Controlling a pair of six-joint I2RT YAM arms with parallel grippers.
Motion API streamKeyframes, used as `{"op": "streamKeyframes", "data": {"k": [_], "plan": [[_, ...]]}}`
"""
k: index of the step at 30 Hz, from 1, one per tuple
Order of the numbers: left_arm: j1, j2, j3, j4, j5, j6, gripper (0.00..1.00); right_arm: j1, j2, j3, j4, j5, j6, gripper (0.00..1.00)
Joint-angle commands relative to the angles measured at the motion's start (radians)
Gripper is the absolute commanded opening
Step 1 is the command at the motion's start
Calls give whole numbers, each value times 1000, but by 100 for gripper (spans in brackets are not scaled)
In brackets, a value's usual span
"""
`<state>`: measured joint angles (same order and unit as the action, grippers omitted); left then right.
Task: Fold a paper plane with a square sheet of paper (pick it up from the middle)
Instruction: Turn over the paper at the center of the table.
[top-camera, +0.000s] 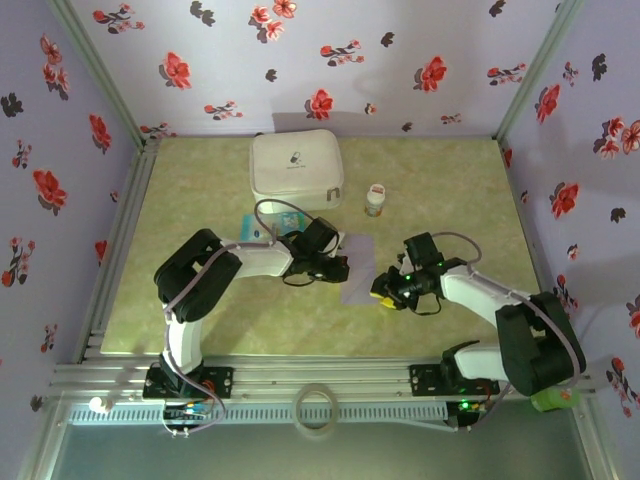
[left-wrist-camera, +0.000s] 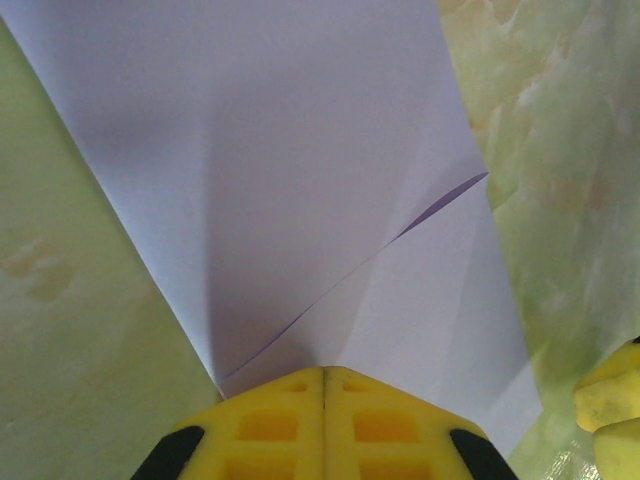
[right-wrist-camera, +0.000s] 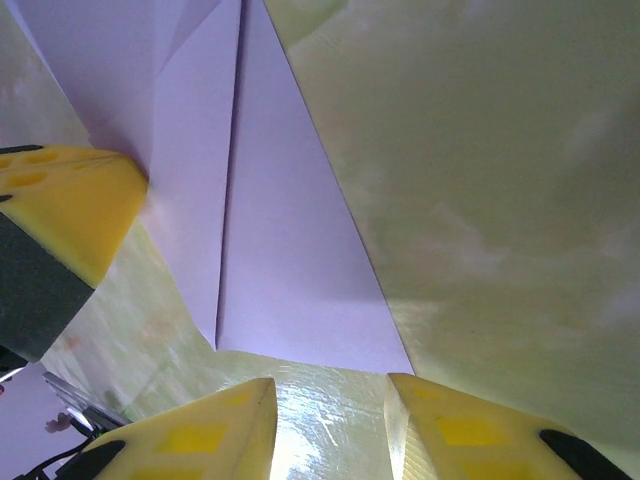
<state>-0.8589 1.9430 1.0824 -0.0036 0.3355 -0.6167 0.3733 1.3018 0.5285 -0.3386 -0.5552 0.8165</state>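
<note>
Mid-tabletop, paper: I see the lavender sheet of paper (top-camera: 362, 255) lying on the green marbled tabletop (top-camera: 222, 339), between the two end effectors and well short of the far wall.
Paper state: partly folded. A long crease runs down its length, and the left wrist view shows a diagonal flap lifting slightly off the layer below.
Left end effector (top-camera: 340, 272): jaws closed flush, yellow fingers (left-wrist-camera: 270, 425) meeting with no gap. The tips are down on the sheet's left edge. I cannot tell whether any paper is pinched between them.
Right end effector (right-wrist-camera: 330, 430): jaws a narrow way apart, with bare tabletop showing through the gap and nothing held. It sits low, just beside the sheet's right edge and not touching it.
Arms: both reach inward from their bases, wrists close together over the sheet.
Far side: a white zip case (top-camera: 296, 168) lies flat, and a small bottle (top-camera: 375, 200) stands upright just right of it.
Left of paper: a teal-and-white packet (top-camera: 258, 228) lies near the left wrist, partly crossed by a cable.
Near rail: a pale ring (top-camera: 316, 408) rests between the arm bases.
</note>
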Motion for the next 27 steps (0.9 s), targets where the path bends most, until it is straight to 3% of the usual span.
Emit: {"op": "streamKeyframes", "data": {"k": [1, 27], "plan": [[8, 21, -27, -12, 2, 11, 3, 10, 18, 24, 1, 11, 23, 34], [7, 12, -49, 19, 9, -11, 2, 23, 125, 26, 168, 3, 44, 36]]}}
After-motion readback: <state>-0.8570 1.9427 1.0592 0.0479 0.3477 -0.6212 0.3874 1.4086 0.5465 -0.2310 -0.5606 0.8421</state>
